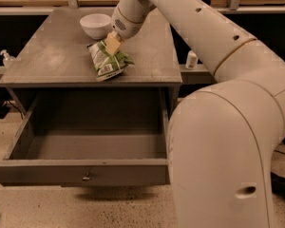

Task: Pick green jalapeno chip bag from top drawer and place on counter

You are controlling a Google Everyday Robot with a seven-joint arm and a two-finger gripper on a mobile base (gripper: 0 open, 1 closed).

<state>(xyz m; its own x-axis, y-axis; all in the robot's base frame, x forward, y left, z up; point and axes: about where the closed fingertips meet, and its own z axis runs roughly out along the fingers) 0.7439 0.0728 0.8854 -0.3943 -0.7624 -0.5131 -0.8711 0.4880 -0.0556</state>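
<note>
The green jalapeno chip bag (107, 61) lies on the counter (52, 56), near its front edge and just in front of the white bowl (96, 25). My gripper (113, 44) is right at the bag's top end, reaching down from the upper right, and is opening to let go of the bag there. The top drawer (85, 172) stands pulled wide open below the counter, and its inside is bare. Its small round knob (86, 177) shows on the front panel.
My large white arm (218, 127) fills the right side of the view and hides the drawer's right end. A small pump bottle (6, 58) stands on the ledge at the left and a white bottle (192, 59) at the right. Tan workbenches run along the back.
</note>
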